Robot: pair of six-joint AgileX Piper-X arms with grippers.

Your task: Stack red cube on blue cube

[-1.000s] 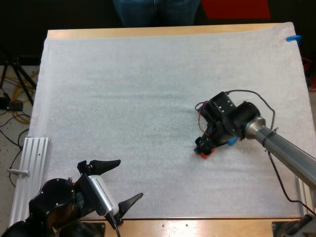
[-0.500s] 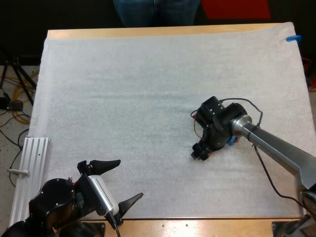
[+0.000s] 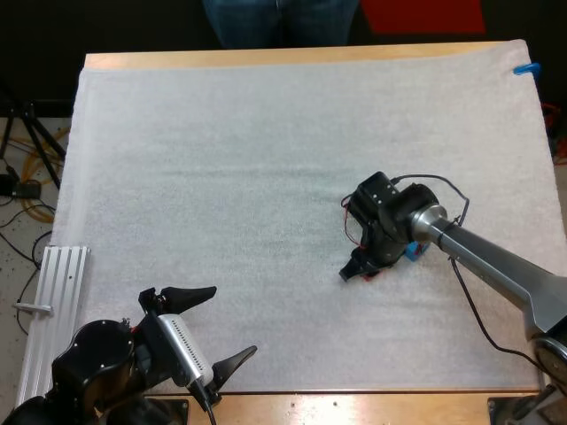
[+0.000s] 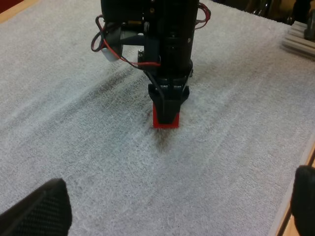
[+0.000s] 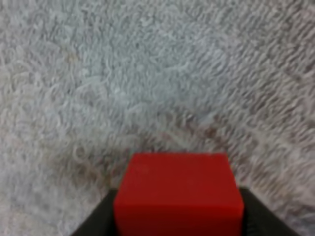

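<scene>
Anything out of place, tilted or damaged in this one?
Nothing stands out. The red cube sits square on the mat between the fingers of the right gripper; the blue cube lies close by, partly hidden by that arm.

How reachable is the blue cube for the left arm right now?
Probably not cleanly: the blue cube sits tight beside the right arm, just beyond the right gripper shut on the red cube. The open left gripper must get past both.
</scene>
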